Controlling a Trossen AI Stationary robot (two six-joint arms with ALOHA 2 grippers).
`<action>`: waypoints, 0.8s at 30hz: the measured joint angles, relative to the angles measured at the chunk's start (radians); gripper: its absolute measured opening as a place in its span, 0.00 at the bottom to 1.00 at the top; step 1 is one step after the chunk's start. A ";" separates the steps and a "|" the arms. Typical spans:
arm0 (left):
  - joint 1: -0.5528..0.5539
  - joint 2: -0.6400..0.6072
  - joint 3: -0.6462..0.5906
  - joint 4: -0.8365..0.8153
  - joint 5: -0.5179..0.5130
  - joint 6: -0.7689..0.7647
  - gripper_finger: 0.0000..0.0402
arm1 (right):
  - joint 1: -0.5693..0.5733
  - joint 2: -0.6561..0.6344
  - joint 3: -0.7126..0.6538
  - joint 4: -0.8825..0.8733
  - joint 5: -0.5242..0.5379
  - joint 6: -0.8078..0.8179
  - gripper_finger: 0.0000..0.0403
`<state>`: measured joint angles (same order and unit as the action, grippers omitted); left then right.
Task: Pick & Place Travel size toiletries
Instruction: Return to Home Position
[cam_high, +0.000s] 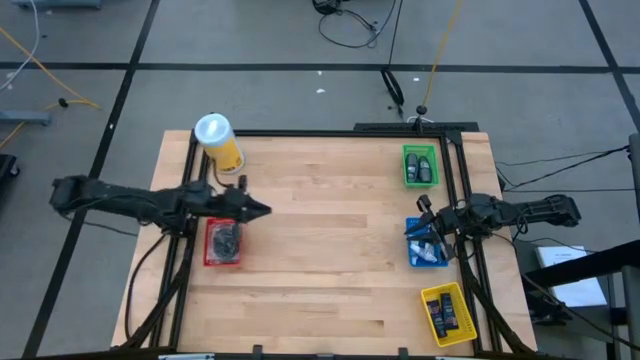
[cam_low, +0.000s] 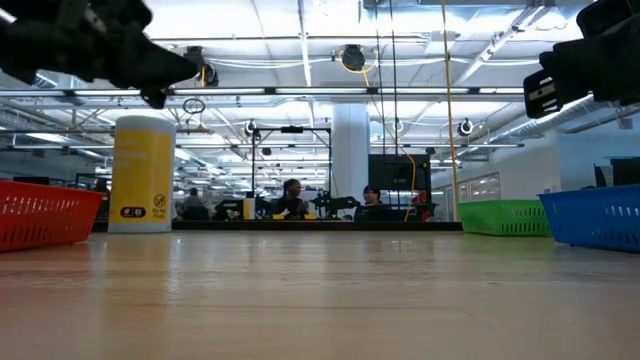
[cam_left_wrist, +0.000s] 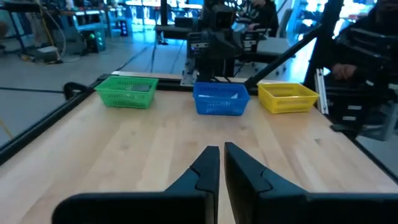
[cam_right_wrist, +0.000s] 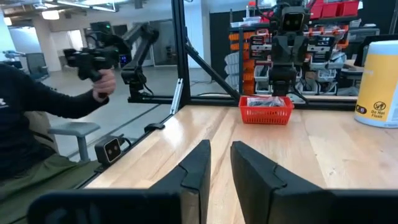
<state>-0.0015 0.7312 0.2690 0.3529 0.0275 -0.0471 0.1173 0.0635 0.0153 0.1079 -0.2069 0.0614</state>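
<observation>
Toiletries (cam_high: 226, 240): all binned; none seen loose on table (cam_high: 330, 260). Tubes (cam_high: 430, 254) in blue bin (cam_high: 412, 264); bottles (cam_high: 421, 168) in green bin (cam_high: 421, 149); dark pieces in red bin (cam_high: 223, 263) and yellow bin (cam_high: 428, 298), kind not made out.

Left gripper (cam_high: 262, 210): hung above table just beside red bin, near canister (cam_high: 222, 150); fingers pressed nearly together, nothing between.

Right gripper (cam_high: 426, 210): hung over blue bin's end nearest green bin; fingers parted by a narrow gap, nothing held.

Step in hand, as judged: left arm moving toward red bin, still at work; right arm stopped over blue bin.

Handling advice: arms best kept clear of bin rims, each on own side. Left kept off canister. Slow throughout, no sweep across bins.
</observation>
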 joint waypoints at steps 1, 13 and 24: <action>0.012 -0.056 -0.018 -0.029 0.007 -0.001 0.05 | 0.000 0.000 0.000 0.000 -0.003 0.006 0.14; 0.081 -0.480 -0.138 -0.225 0.087 0.039 0.05 | 0.000 0.000 -0.001 -0.004 -0.003 0.005 0.14; 0.081 -0.707 -0.256 -0.274 0.157 0.046 0.05 | 0.000 0.000 -0.001 -0.004 -0.004 0.005 0.13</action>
<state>0.0792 0.0242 0.0128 0.0794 0.1841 -0.0013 0.1173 0.0635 0.0143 0.1040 -0.2111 0.0662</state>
